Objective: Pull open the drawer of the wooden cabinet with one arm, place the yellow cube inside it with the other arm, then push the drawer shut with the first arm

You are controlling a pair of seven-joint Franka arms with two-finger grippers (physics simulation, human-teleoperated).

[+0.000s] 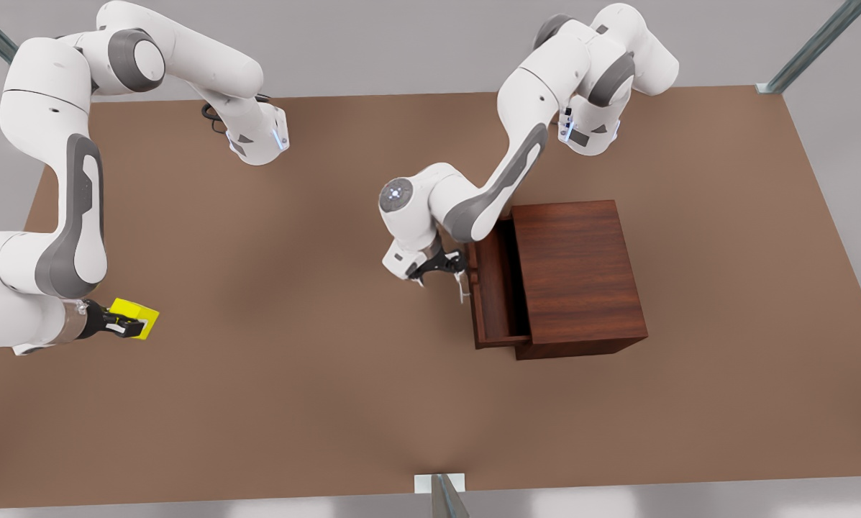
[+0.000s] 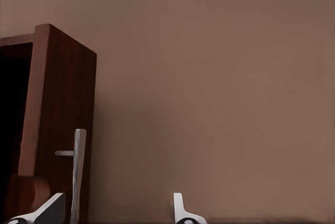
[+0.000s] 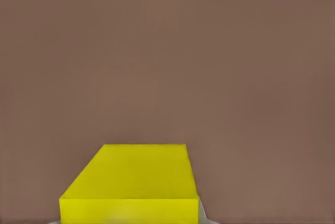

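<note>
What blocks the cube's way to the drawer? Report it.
Nothing visible on the table lies between them. The right gripper holds the yellow cube at the front view's left. The left gripper, open, sits by the handle of the opened drawer, beside the route.

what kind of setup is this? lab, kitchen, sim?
Looks like a simulated tabletop test cell, not a lived-in room. A plain brown table has metal frame struts at its corners, two arms are mounted along it, and the props are a cabinet and a yellow cube.
</note>
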